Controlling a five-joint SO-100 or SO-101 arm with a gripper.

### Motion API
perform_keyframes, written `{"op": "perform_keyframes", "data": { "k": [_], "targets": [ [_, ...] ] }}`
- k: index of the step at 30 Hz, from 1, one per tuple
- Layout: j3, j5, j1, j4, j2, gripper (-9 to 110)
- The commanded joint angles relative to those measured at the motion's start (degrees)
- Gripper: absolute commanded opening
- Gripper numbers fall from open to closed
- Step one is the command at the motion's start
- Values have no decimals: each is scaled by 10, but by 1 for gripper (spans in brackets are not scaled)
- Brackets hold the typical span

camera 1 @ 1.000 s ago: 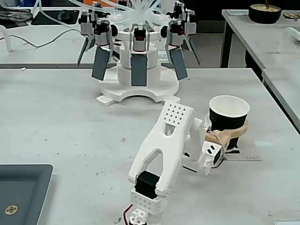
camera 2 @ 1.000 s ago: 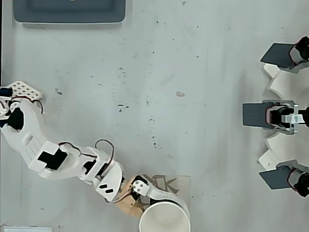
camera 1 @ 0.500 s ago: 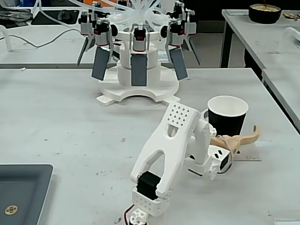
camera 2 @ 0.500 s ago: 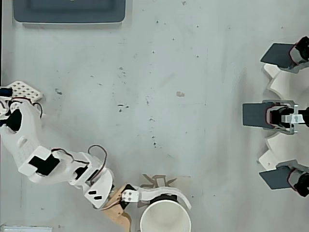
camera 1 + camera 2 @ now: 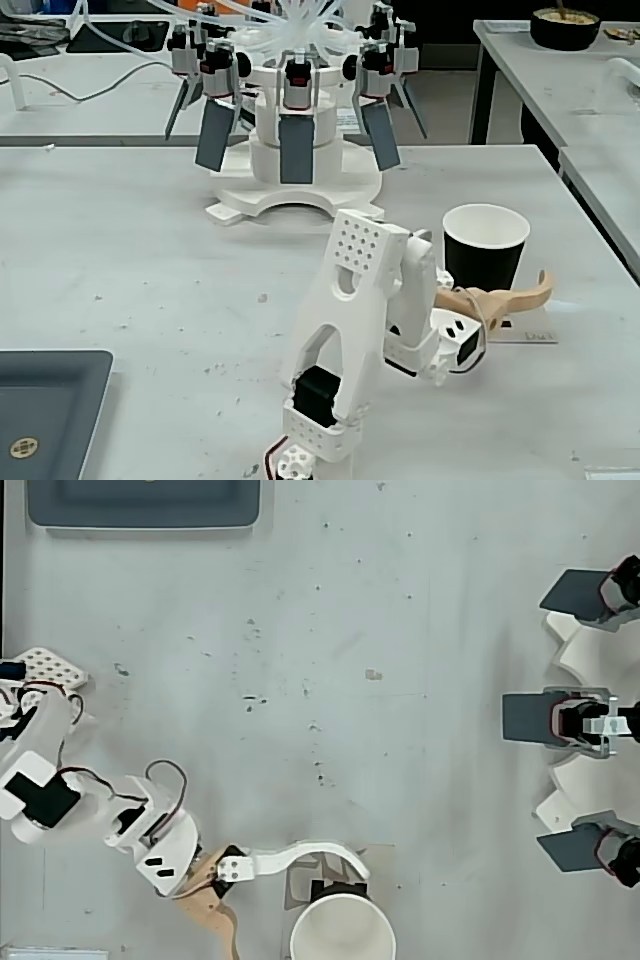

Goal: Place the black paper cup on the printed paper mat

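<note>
The black paper cup (image 5: 485, 250) stands upright, white inside, at the right of the table in the fixed view; the overhead view shows its rim (image 5: 343, 932) at the bottom edge. The printed paper mat (image 5: 528, 335) lies under and in front of the cup, and a pale printed patch of it shows from above. My gripper (image 5: 300, 912) is open wide beside the cup. Its white finger (image 5: 300, 856) curves along one side of the cup, while its beige finger (image 5: 520, 296) passes along the side nearest the fixed camera. Neither finger visibly squeezes the cup.
A dark grey tray (image 5: 145, 518) lies at the top left of the overhead view. A white stand with dark paddles (image 5: 295, 140) fills the far middle of the table. A low black bowl (image 5: 565, 25) sits on another table at the back right.
</note>
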Motion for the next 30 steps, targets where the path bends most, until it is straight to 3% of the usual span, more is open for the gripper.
{"op": "perform_keyframes", "data": {
  "k": [1,22,30],
  "targets": [
    [27,-6,-11,-17,73,49],
    [278,-11,-54,-22,352,47],
    [340,-11,-140,-22,415,44]
  ]
}}
